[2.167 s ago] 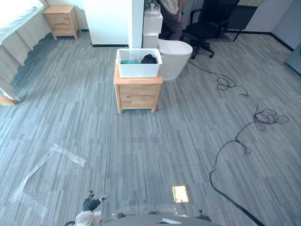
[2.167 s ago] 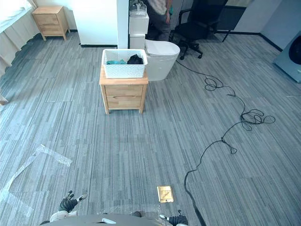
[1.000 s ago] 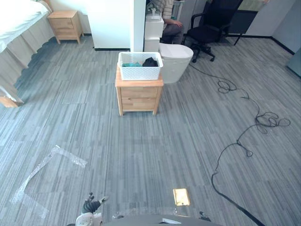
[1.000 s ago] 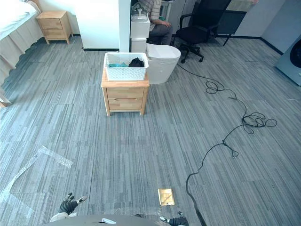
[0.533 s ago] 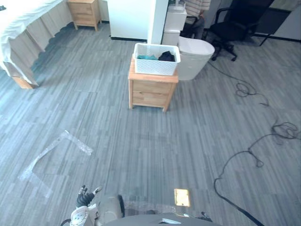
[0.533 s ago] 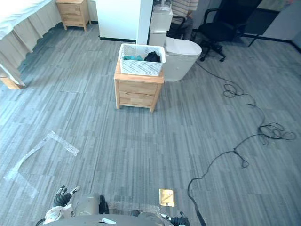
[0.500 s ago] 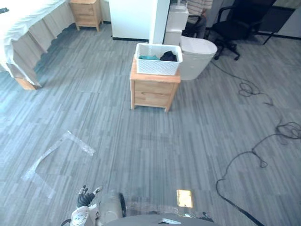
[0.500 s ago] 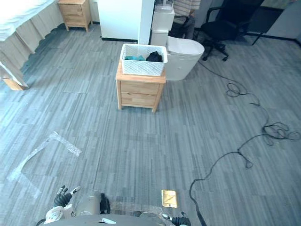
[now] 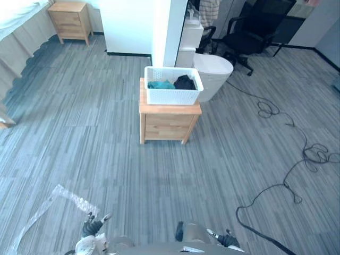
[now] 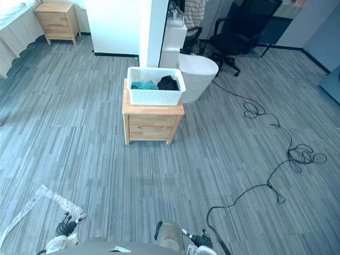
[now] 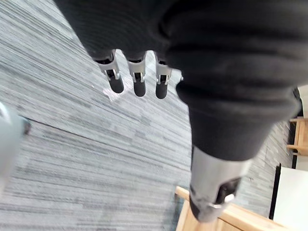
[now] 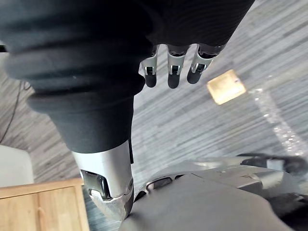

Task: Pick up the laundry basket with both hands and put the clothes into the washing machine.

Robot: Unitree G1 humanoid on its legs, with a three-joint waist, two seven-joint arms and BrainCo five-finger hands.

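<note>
A white laundry basket [image 9: 173, 85] holding a teal and a black garment stands on a small wooden nightstand [image 9: 169, 119] in the middle of the room, well ahead of me. My left hand [image 9: 90, 229] and right hand [image 9: 226, 240] hang low at the near edge, far from the basket. In the left wrist view the fingers [image 11: 137, 79] are straight over bare floor and hold nothing. The right hand's fingers [image 12: 171, 72] hang likewise relaxed. A grey-blue appliance [image 10: 332, 82] shows partly at the far right edge.
Behind the nightstand stand a white pillar [image 9: 167, 32], a white rounded tub [image 9: 215, 74] and a black office chair [image 9: 255, 26], with a person [image 9: 209, 10] by it. A second nightstand [image 9: 69, 18] and a bed skirt [image 9: 16, 58] are far left. Clear plastic [image 9: 53, 207] lies near left.
The whole picture has shifted, so the camera has moved; the nightstand with the basket now sits nearer the view's centre. Both hands stay low and hold nothing.
</note>
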